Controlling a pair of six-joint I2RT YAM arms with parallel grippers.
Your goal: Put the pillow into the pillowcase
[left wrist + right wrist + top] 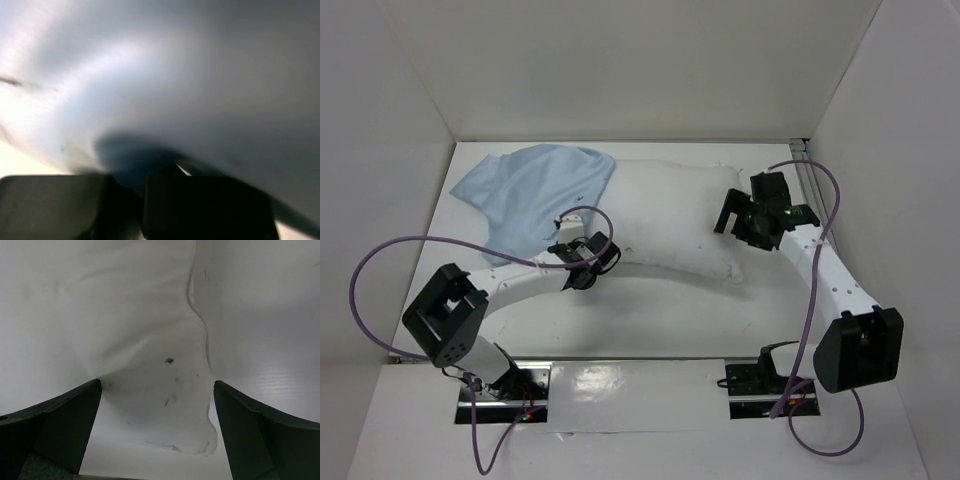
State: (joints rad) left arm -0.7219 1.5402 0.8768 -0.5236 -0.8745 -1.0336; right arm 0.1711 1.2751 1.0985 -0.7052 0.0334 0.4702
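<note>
The plump white pillow (670,215) lies across the middle of the table. The limp light blue pillowcase (535,190) is spread at its left end and overlaps that end. My left gripper (584,262) is at the pillow's near left edge. In the blurred left wrist view its jaws (142,180) are together, pinching the light blue pillowcase. My right gripper (736,222) hovers over the pillow's right end and is open. In the right wrist view the speckled pillow corner (170,405) lies between its wide-apart fingers (60,420).
White walls close in the table at the back and on both sides. A purple cable (380,270) loops off the left arm, and another (825,200) curves over the right arm. A metal rail (808,180) runs along the right wall.
</note>
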